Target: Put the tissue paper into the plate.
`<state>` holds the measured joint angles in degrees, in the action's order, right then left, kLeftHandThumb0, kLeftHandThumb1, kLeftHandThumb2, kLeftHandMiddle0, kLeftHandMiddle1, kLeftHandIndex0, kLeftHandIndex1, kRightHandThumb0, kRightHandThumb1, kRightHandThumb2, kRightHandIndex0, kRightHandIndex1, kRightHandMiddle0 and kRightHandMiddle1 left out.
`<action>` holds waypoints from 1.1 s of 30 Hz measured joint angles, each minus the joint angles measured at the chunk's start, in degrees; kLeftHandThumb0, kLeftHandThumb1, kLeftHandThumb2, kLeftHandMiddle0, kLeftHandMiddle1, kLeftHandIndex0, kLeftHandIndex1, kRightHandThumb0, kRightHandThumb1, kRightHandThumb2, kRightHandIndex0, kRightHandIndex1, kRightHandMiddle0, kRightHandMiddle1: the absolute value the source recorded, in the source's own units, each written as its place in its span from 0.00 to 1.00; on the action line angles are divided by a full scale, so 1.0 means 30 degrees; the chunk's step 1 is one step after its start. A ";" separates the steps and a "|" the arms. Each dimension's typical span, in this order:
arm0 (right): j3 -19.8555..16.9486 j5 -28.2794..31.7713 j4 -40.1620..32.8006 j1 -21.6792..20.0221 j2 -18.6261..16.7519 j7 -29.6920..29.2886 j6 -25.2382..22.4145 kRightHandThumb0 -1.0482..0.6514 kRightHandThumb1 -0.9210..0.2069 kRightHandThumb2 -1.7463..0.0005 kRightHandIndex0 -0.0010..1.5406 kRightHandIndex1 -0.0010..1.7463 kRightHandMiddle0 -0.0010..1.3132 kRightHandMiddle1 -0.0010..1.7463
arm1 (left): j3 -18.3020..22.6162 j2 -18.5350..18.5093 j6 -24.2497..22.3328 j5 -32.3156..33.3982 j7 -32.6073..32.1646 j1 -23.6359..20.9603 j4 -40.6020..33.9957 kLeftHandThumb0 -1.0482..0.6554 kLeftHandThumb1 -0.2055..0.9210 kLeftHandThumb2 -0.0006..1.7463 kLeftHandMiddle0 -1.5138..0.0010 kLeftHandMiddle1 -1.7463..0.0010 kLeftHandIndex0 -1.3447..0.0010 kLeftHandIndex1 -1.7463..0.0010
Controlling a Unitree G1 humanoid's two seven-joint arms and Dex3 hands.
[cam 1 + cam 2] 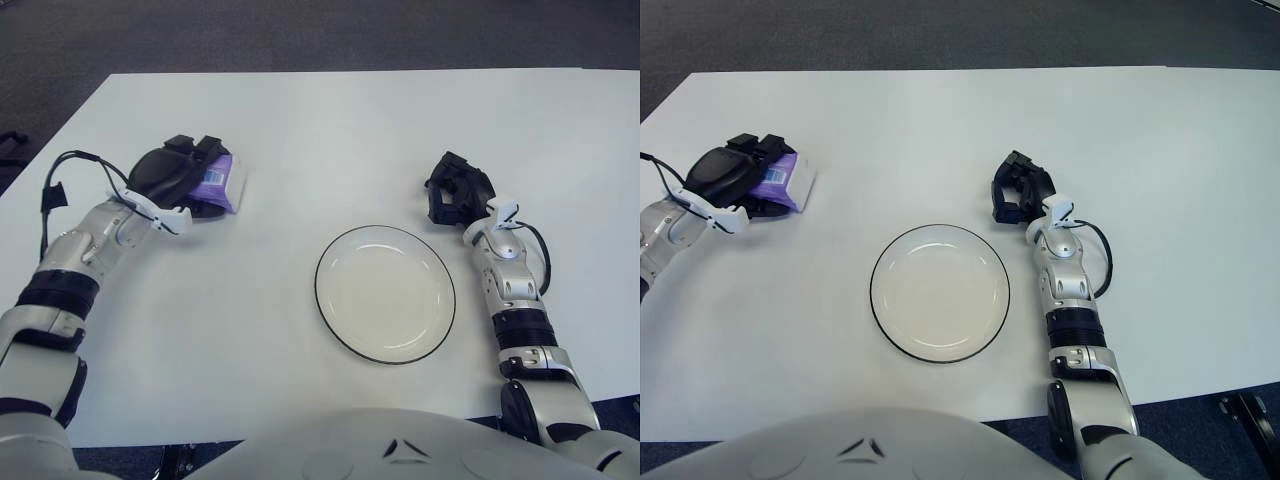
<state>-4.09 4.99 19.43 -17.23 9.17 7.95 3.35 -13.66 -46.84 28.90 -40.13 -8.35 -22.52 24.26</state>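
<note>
The tissue pack (222,181) lies on the worktop (330,130), well left of the plate (385,292). The left hand (178,172) is laid over it, fingers curled around it. The grip should be closed firmly before lifting. The right hand (455,187) is seen beside the plate, curled and holding nothing.

White rectangular table (330,120) with a smooth matte top, filling most of the view and evenly lit without strong shadows. Dark grey carpeted floor (300,35) lies beyond its far edge and past its left side edge; no walls or windows are in view.
</note>
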 measured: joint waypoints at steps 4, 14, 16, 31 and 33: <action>0.0054 -0.0006 -0.0023 0.0007 0.0032 -0.0032 -0.0022 0.34 0.53 0.25 0.80 1.00 0.46 1.00 | 0.0446 0.0336 -0.1028 0.0212 0.0913 0.0700 -0.2631 0.37 0.68 0.58 0.20 0.00 0.68 0.00; 0.0202 -0.0024 -0.0046 0.0000 0.0068 -0.0097 -0.0195 0.34 0.52 0.26 0.79 1.00 0.46 1.00 | 0.1656 0.1308 -0.2799 0.0671 0.2505 0.1298 -0.8105 0.36 0.63 0.63 0.21 0.00 0.65 0.00; 0.0241 -0.0031 -0.0049 -0.0001 0.0070 -0.0105 -0.0200 0.34 0.52 0.26 0.79 1.00 0.46 1.00 | 0.1762 0.1463 -0.2983 0.0835 0.2818 0.1348 -0.8779 0.36 0.62 0.63 0.21 0.00 0.65 0.00; 0.0349 -0.0029 -0.0034 -0.0018 0.0152 -0.0082 -0.0197 0.34 0.53 0.25 0.79 1.00 0.46 1.00 | 0.1616 0.4002 -0.2851 0.1066 0.3380 0.0989 -1.0858 0.39 0.84 0.45 0.25 0.00 0.77 0.00; 0.0352 -0.0029 -0.0028 -0.0019 0.0153 -0.0083 -0.0197 0.34 0.53 0.25 0.79 1.00 0.46 1.00 | 0.1542 0.4339 -0.2642 0.1157 0.3522 0.0901 -1.1408 0.40 0.87 0.42 0.26 0.00 0.79 0.00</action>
<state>-3.03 4.90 19.35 -17.29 9.63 7.71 2.76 -9.03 -33.82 20.98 -36.66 2.22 -19.82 -9.97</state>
